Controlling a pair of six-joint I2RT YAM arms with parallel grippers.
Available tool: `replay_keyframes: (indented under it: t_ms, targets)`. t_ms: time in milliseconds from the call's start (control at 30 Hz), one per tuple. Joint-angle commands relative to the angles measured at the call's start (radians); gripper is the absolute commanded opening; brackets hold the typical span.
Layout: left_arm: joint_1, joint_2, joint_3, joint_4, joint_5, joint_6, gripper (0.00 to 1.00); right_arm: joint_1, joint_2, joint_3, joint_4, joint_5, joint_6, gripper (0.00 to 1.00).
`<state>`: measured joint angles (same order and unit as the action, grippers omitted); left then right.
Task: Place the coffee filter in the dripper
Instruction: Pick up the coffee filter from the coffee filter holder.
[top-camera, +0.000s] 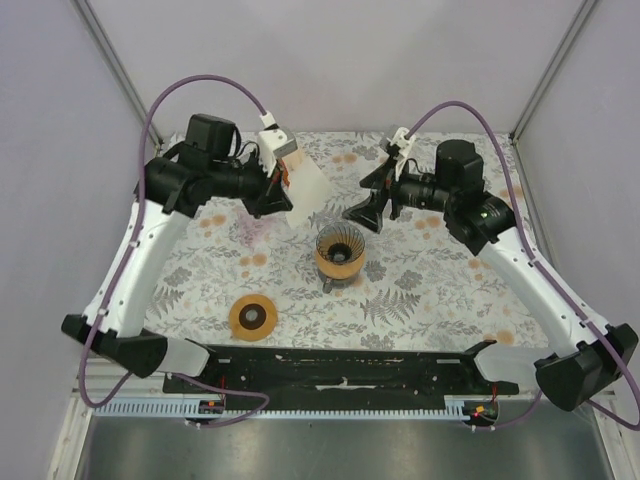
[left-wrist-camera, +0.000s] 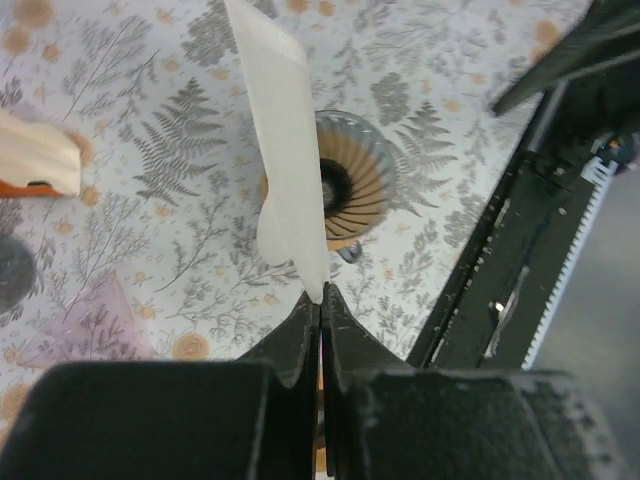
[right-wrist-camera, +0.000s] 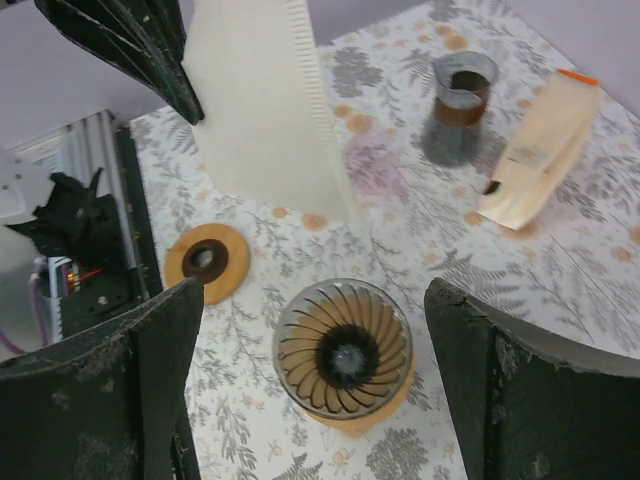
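My left gripper (top-camera: 277, 197) is shut on the lower corner of a white paper coffee filter (top-camera: 306, 188), held flat and upright in the air just left of and above the dripper. The filter also shows in the left wrist view (left-wrist-camera: 285, 170) and the right wrist view (right-wrist-camera: 265, 110). The glass dripper (top-camera: 340, 250) with dark spiral ribs stands on a wooden base at the cloth's middle; it is empty (right-wrist-camera: 343, 348). My right gripper (top-camera: 368, 214) is open and empty, hovering just right of and above the dripper, its jaws spread wide on either side of it in its wrist view (right-wrist-camera: 315, 295).
A wooden ring (top-camera: 253, 317) with a dark hole lies near the front left of the floral cloth. A tan bag (right-wrist-camera: 540, 145) and a small glass cup (right-wrist-camera: 462, 95) sit toward the back left. A black rail (top-camera: 340, 368) runs along the near edge.
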<state>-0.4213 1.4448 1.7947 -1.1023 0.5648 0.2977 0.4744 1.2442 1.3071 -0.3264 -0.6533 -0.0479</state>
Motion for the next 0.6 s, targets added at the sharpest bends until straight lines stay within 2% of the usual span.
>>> replay_keyframes:
  t_ms: [0, 167, 233, 300, 333, 367, 433, 467, 500, 533, 567]
  targets:
    - [-0.023, -0.096, 0.011, -0.126, 0.173, 0.129, 0.02, 0.058, -0.025, -0.037, 0.184, -0.189, 0.046, 0.98]
    - [-0.028, -0.149, -0.031, -0.157, 0.222, 0.165, 0.02, 0.181, 0.029, 0.041, 0.107, -0.192, -0.032, 0.97]
    - [-0.028, -0.159, -0.028, -0.178, 0.251, 0.188, 0.02, 0.196, 0.050, 0.064, 0.093, -0.204, -0.038, 0.90]
    - [-0.028, -0.164, -0.024, -0.194, 0.271, 0.213, 0.02, 0.198, 0.066, 0.078, 0.092, -0.247, -0.029, 0.76]
    - [-0.028, -0.167, -0.023, -0.205, 0.276, 0.225, 0.02, 0.199, 0.072, 0.084, 0.092, -0.268, -0.026, 0.65]
    - [-0.030, -0.169, -0.021, -0.209, 0.277, 0.237, 0.02, 0.199, 0.077, 0.089, 0.095, -0.287, -0.026, 0.51]
    - [-0.028, -0.172, -0.018, -0.215, 0.279, 0.248, 0.03, 0.202, 0.087, 0.093, 0.098, -0.295, -0.024, 0.17]
    - [-0.028, -0.173, -0.015, -0.217, 0.280, 0.245, 0.03, 0.204, 0.090, 0.096, 0.096, -0.295, -0.026, 0.05]
    - [-0.028, -0.175, -0.015, -0.215, 0.282, 0.248, 0.03, 0.204, 0.093, 0.096, 0.092, -0.290, -0.027, 0.00]
    - [-0.028, -0.175, -0.009, -0.214, 0.282, 0.248, 0.04, 0.204, 0.090, 0.096, 0.083, -0.290, -0.041, 0.00]
    - [-0.030, -0.176, -0.005, -0.212, 0.276, 0.245, 0.15, 0.205, 0.089, 0.096, 0.067, -0.296, -0.059, 0.00]
